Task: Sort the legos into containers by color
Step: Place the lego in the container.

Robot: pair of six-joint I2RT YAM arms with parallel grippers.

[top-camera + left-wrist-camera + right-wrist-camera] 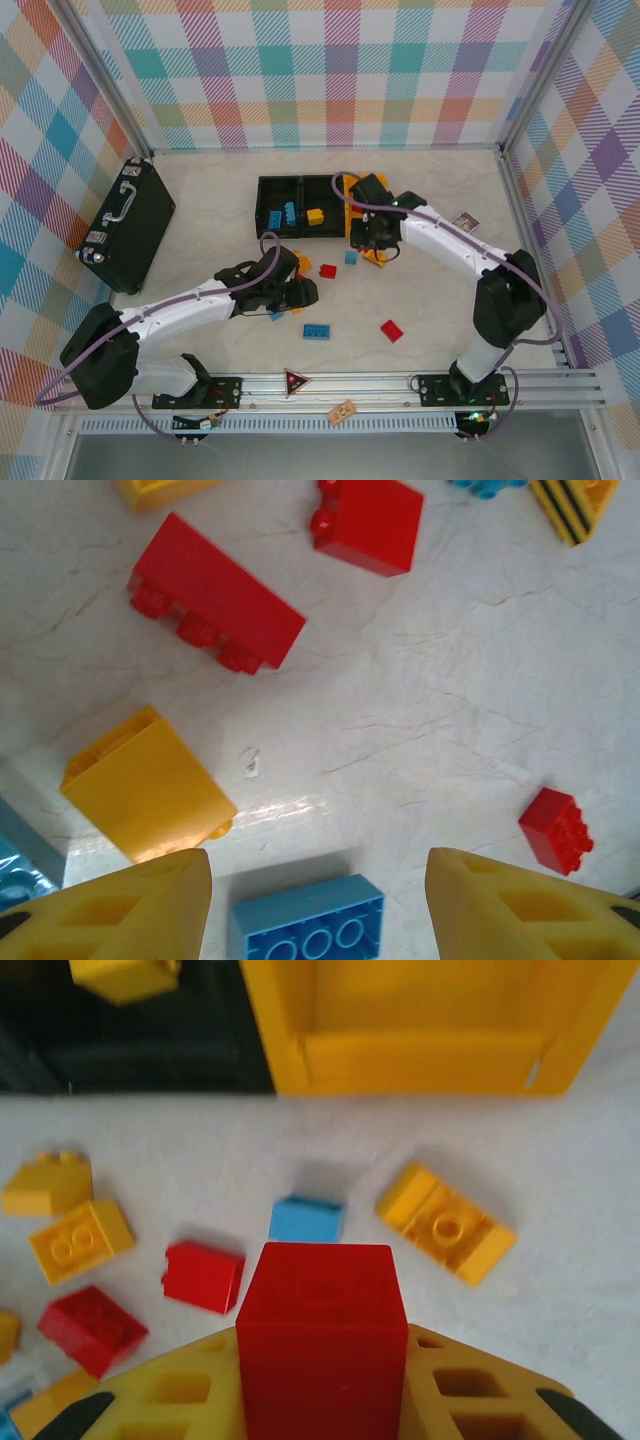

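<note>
**Top external.** My left pincer (296,293) hung low over the loose legos (318,331) on the table (440,300). My right pincer (366,238) stood just before the yellow bin (349,200), the end one of three joined containers. The two black bins (275,182) held blue and yellow pieces, so I judged red belonged in the yellow one.

**Left wrist.** My fingers (110,905) were spread wide, straddling a blue brick (305,920) without touching it, probably so they could close on its sides. A yellow brick (145,795) lay near one finger and might have been caught.

**Right wrist.** The pincer pinched a red brick (320,1330) between both fingers. It faced the yellow bin's near wall, presumably ready for the drop.
</note>
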